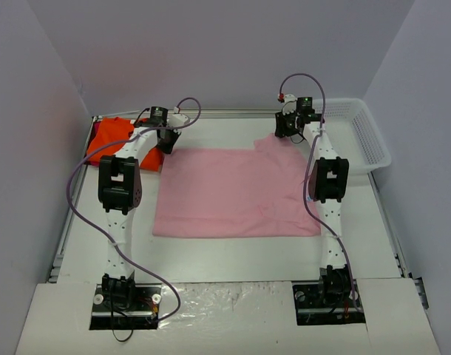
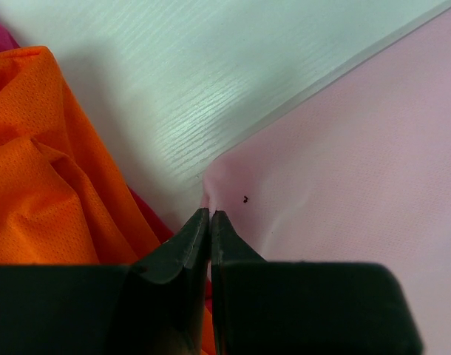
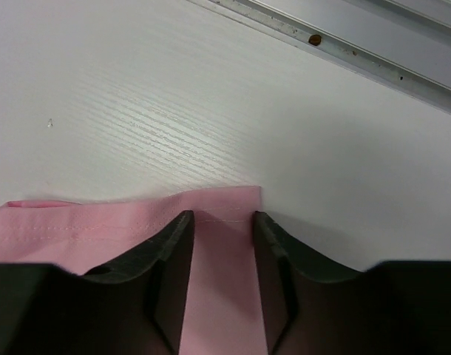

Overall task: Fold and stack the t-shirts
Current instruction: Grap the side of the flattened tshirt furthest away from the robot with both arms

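The light pink t-shirt (image 1: 233,192) lies spread flat in the middle of the table. The bright orange t-shirt (image 1: 111,137) lies crumpled at the far left. My left gripper (image 1: 168,144) is at the pink shirt's far left corner. In the left wrist view its jaws (image 2: 211,213) are pressed together, with the corner of the pink cloth (image 2: 344,163) pinched at their tips and the orange cloth (image 2: 48,170) just to the left. My right gripper (image 1: 285,129) is at the far right corner. It is open (image 3: 219,216), its fingers straddling the pink hem (image 3: 78,229).
A white mesh basket (image 1: 366,137) stands at the far right, beside the right arm. A metal rail (image 3: 344,48) runs along the table's far edge. A strip of darker magenta cloth (image 2: 148,214) shows under the orange shirt.
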